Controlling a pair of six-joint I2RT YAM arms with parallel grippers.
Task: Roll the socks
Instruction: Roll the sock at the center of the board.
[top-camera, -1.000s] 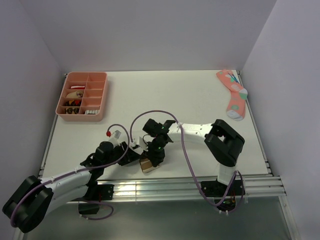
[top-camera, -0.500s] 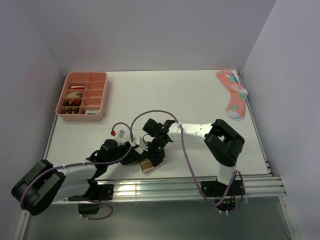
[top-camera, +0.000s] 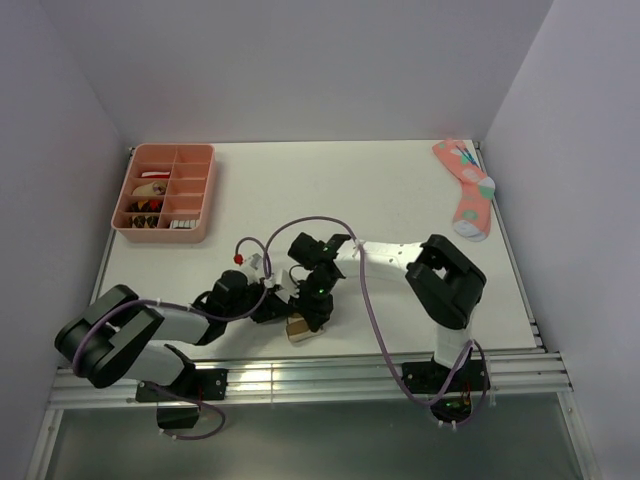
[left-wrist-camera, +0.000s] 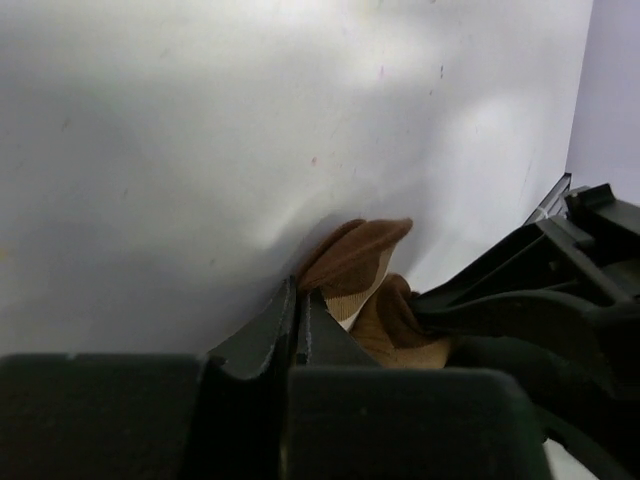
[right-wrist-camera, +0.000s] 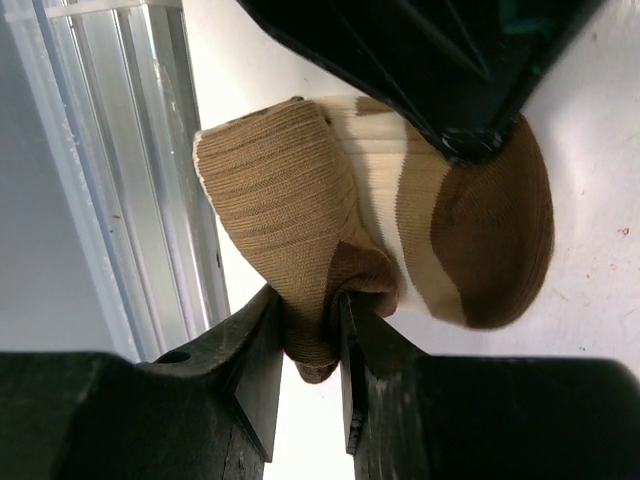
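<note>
Bunched brown sock (top-camera: 297, 328) at the near edge of the table (top-camera: 400, 190), right gripper (right-wrist-camera: 310, 310) pinching a fold of it, left gripper (left-wrist-camera: 298, 300) with jaws pressed together, tips against the sock's left side.

Lab cell: white table (top-camera: 400, 190), partition walls (top-camera: 300, 60).

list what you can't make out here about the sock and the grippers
- Top view: the sock is mostly covered by the left gripper and right gripper; its shape is unreadable.
- Left wrist view: the shut fingers hide whether fabric is pinched.
- Right wrist view: the left gripper covers part of the sock.
- Top view: tray contents too small.
</note>
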